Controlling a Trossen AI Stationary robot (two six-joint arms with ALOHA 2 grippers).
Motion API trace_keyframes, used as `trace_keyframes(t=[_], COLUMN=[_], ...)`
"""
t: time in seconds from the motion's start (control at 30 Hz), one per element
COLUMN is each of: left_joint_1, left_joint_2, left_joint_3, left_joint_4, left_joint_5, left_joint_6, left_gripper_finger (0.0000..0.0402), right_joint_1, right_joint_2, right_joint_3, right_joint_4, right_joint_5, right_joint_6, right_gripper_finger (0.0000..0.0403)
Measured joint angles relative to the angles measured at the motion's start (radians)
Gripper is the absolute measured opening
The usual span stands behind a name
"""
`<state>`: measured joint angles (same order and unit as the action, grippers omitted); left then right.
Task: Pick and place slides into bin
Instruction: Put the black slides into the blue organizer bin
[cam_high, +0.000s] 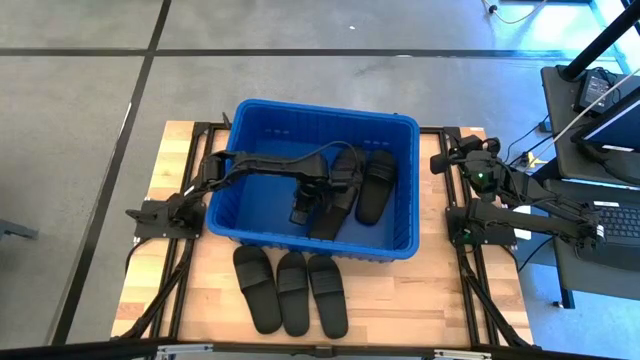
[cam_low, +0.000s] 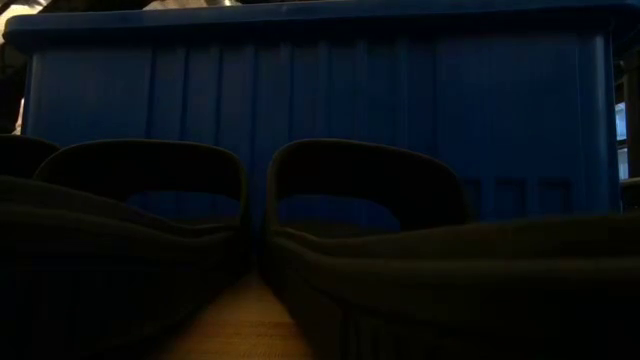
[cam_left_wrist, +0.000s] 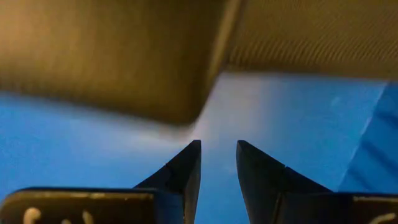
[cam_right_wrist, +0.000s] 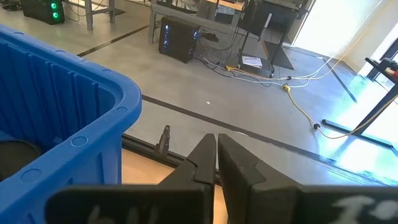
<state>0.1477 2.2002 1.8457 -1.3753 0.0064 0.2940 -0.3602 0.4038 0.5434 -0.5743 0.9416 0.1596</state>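
The blue bin (cam_high: 225, 215) stands mid-table. Black slides lie on its floor: one toward its right side (cam_high: 378, 185), and others overlapping beside it (cam_high: 345, 178), (cam_high: 325, 218). My left gripper (cam_high: 300, 210) reaches down inside the bin just left of the overlapping slides. In the left wrist view it is open and empty (cam_left_wrist: 217, 152) over the blue floor, with blurred slides (cam_left_wrist: 112, 56) just ahead. Three more slides (cam_high: 293, 290) lie side by side on the table by the bin's near wall. My right gripper (cam_right_wrist: 216, 149) is shut and empty at the table's right side (cam_high: 445, 160).
The low view shows two of the table slides (cam_low: 370, 210) close up in front of the bin's near wall (cam_low: 400, 100). Black frame rails (cam_high: 185, 250) run along both sides of the wooden table. A desk with equipment (cam_high: 600, 100) stands off the right edge.
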Motion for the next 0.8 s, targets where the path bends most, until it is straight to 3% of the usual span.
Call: trace_keyframes(t=[0.33,0.8], left_joint_1=[-0.011,-0.051], left_joint_2=[0.002,0.002], left_joint_3=[0.008,0.009], left_joint_4=[0.038,0.159], left_joint_5=[0.127,0.123], left_joint_6=[-0.228,-0.321], left_gripper_finger=[0.0096,0.0096], right_joint_1=[0.0,0.0], right_joint_2=[0.0,0.0], right_joint_3=[0.0,0.0], right_joint_4=[0.0,0.0], right_joint_5=[-0.002,-0.003], right_joint_6=[0.0,0.0], right_gripper_finger=[0.0021,0.0021])
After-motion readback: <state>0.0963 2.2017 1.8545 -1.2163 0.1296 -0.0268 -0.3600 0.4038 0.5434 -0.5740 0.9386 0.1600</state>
